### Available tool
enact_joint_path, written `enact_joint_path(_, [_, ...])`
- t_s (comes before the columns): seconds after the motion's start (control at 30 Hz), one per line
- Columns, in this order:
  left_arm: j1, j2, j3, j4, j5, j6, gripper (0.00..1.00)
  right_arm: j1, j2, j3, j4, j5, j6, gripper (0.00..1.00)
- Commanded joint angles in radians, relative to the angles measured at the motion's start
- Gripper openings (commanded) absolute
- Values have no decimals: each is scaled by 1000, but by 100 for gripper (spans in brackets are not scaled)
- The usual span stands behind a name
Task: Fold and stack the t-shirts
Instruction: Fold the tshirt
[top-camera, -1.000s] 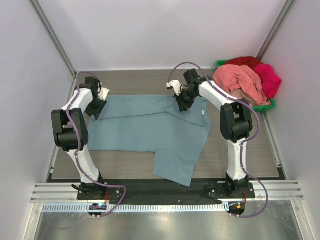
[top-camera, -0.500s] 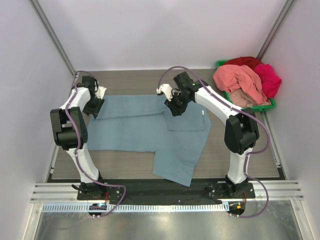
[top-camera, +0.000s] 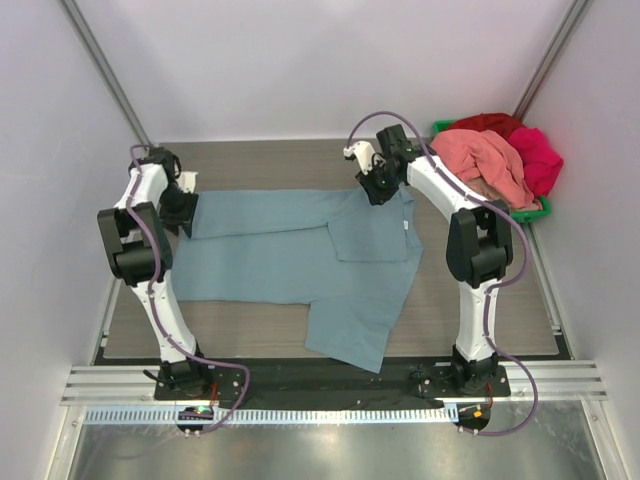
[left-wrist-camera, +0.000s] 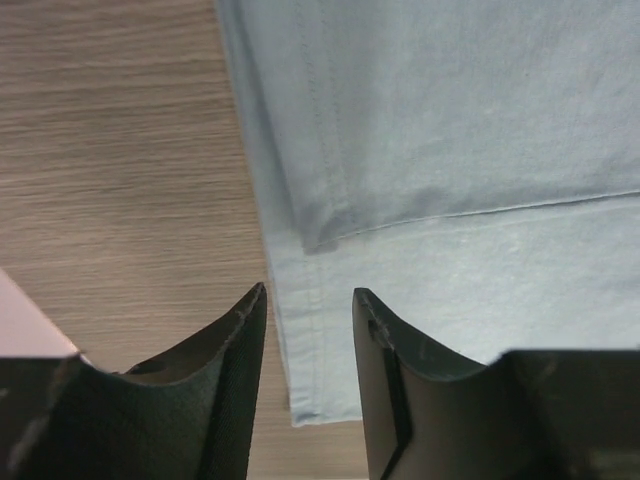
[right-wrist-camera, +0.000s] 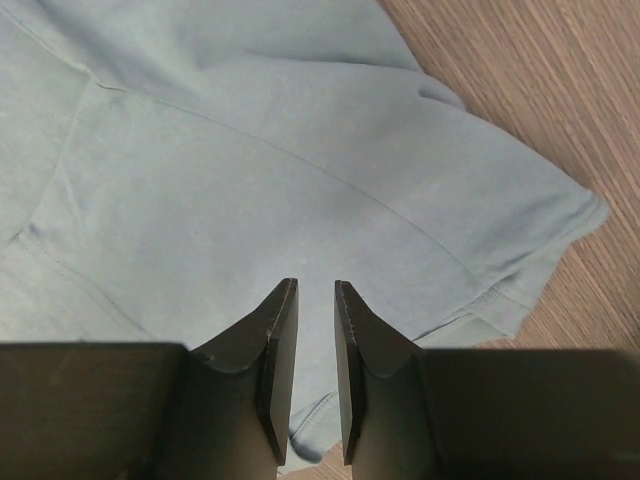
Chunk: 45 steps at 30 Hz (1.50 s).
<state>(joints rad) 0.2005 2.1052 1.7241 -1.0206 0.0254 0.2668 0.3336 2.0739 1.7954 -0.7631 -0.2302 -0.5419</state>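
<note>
My left gripper (left-wrist-camera: 308, 315) hangs low over the left end of the blue-grey t-shirt (top-camera: 280, 250). Its two fingers are partly apart and there is nothing between them. Right under them I see the shirt's sewn edge, with a second layer folded on top of it. That edge runs from near to far, and the bare wood of the table (top-camera: 250, 165) is just to its left.

The shirt lies flat in the middle of the table. Its long way goes from left to right, from one of my grippers to the other. One part sticks out toward my bases at the near side.

My right gripper (right-wrist-camera: 315, 330) is over the far right corner of the shirt. Its fingers are only a little apart, and they hold nothing. Cloth is below them, and the shirt's rounded end is off to the right.

I think each gripper is nearest to its own end, so each one should go straight down to pinch.

Further right is the green bin (top-camera: 535, 212) with the pink t-shirt (top-camera: 480, 160), the red t-shirt (top-camera: 490, 123) and the magenta t-shirt (top-camera: 540, 160) heaped in it.
</note>
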Motion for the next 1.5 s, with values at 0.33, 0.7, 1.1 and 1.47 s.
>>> enact_joint_path(0.33, [-1, 127, 112, -82, 71, -24, 32, -15, 22, 84, 31, 28, 11, 26])
enact_joint_path(0.7, [-1, 136, 137, -65, 2, -35, 21, -15, 15, 61, 36, 34, 11, 26])
enact_joint_path(1.1, [-1, 134, 137, -64, -28, -54, 33, -15, 45, 78, 36, 40, 0, 26])
enact_joint_path(1.47, [-1, 131, 155, -73, 16, -35, 0, -18, 43, 58, 38, 55, -10, 26])
